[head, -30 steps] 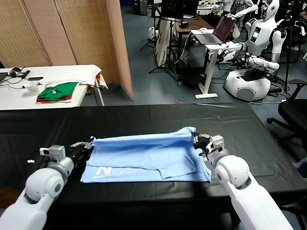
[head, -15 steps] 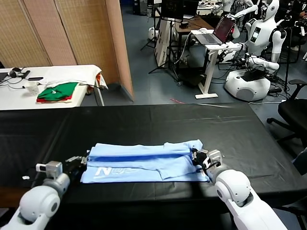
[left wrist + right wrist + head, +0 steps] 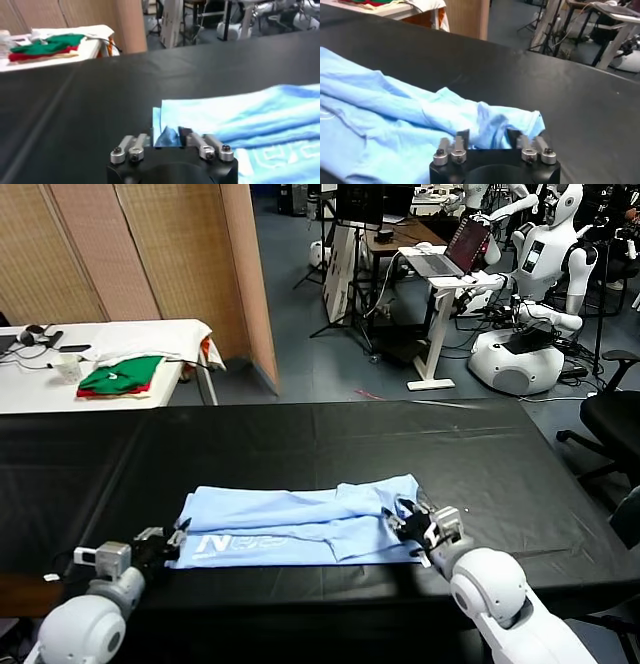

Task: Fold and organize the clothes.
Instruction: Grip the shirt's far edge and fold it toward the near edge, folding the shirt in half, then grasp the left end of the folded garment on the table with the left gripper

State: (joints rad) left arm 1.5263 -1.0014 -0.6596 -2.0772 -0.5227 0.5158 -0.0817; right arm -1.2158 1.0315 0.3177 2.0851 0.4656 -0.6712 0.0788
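The black table [image 3: 300,434] fills most of the scene. On its near half, toward six o'clock, the light-blue T-shirt [image 3: 300,524] lies folded into a long band, white lettering along the near edge. At its nine o'clock end sits the left gripper [image 3: 167,140], jaws parted with a peak of cloth between them, though I cannot tell if it is pinched. At three o'clock the right gripper [image 3: 487,140] stands wide open over the rumpled end, holding nothing.
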